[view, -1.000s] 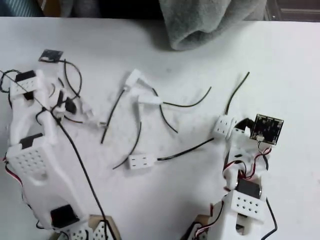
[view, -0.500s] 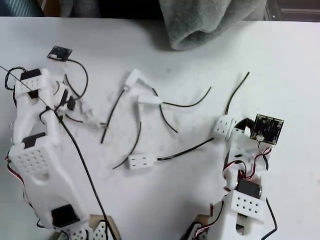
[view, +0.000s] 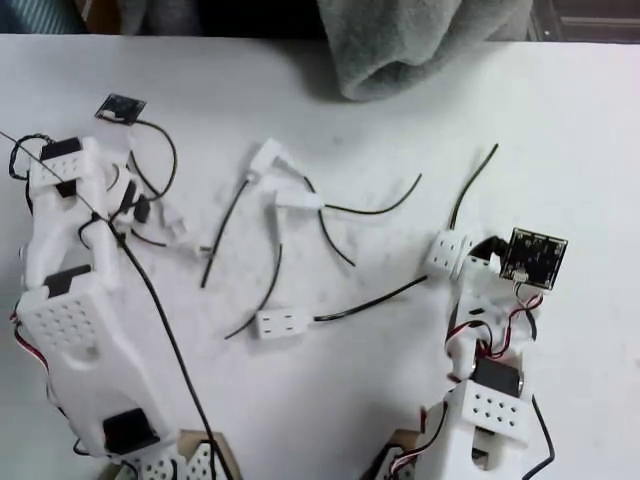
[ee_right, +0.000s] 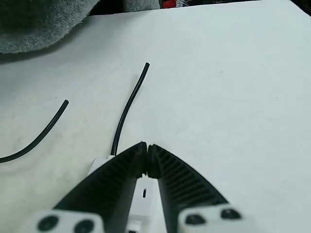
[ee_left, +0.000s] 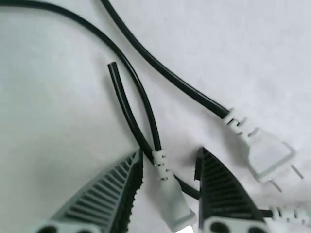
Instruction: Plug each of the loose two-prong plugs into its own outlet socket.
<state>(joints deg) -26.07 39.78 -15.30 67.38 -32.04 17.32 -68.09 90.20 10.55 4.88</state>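
Two arms worked a white surface strewn with short black cords. At the left of the scene, the left claw stood spread, its dark ribbed fingers on either side of a white plug that lay on the surface, not yet pinched. A second plug, prongs bare, lay just beside it. At the right, the right claw had its tips pressed together over an outlet socket, with the block's cord running away toward the far edge; whether it actually clamped the block could not be told. Another socket sat near the middle, well apart from both arms, and two further sockets, each with a plug already in it, lay beyond it toward the far side. Two plugs were already seated in sockets, so the job looked to be partly done. The next move likely called for closing the left claw squarely on the plug body, clear of the crossing cords, then carrying it prongs-first to a socket.
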